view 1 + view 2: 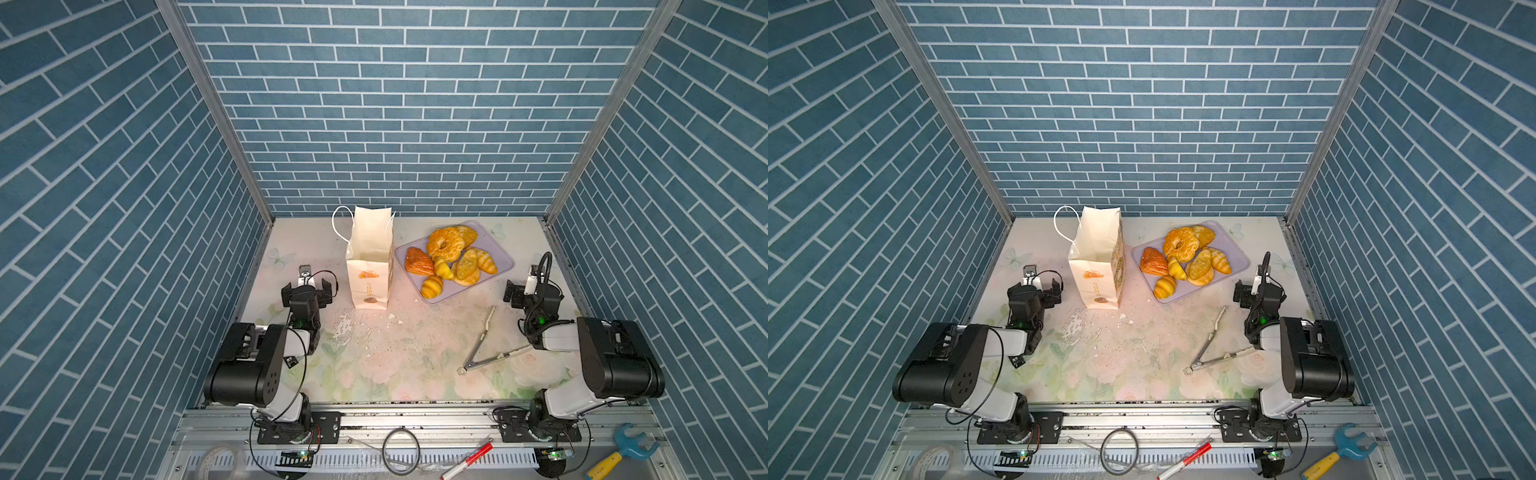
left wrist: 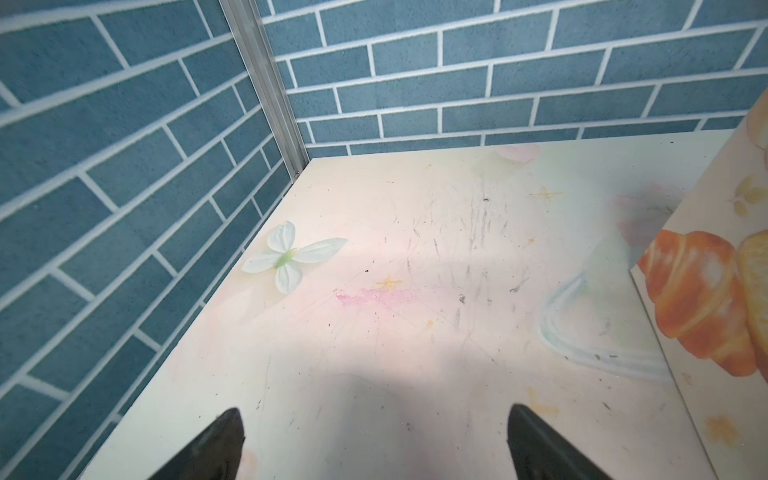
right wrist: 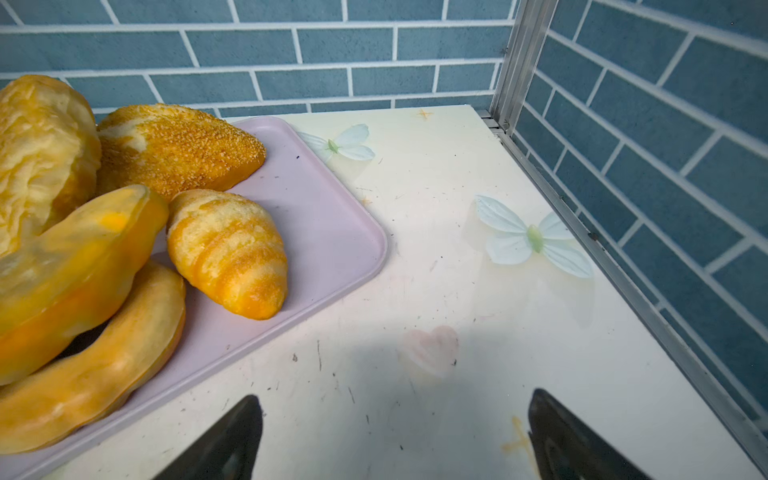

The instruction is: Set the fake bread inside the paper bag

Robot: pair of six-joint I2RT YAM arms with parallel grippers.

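Observation:
The paper bag [image 1: 370, 266] [image 1: 1098, 266] stands upright and open at the back middle of the table, cream-white with an orange bread logo. To its right, the fake bread [image 1: 453, 257] [image 1: 1187, 259] is piled on a lilac tray [image 1: 500, 252]: a ring bread [image 1: 444, 243], a brown flaky triangle [image 1: 419, 262] and a small croissant [image 1: 432, 286] among them. My left gripper [image 1: 307, 284] [image 2: 376, 409] is open over bare table, left of the bag [image 2: 706, 291]. My right gripper [image 1: 532, 286] [image 3: 395, 397] is open and empty beside the tray [image 3: 324, 216], near a croissant [image 3: 228, 253].
Metal tongs [image 1: 482, 345] [image 1: 1208, 345] lie open on the table in front of the right arm. Blue brick walls close in the left, right and back. A red marker [image 1: 467, 459], a tape roll [image 1: 220, 461] and a toy wrench [image 1: 623, 451] lie on the front rail.

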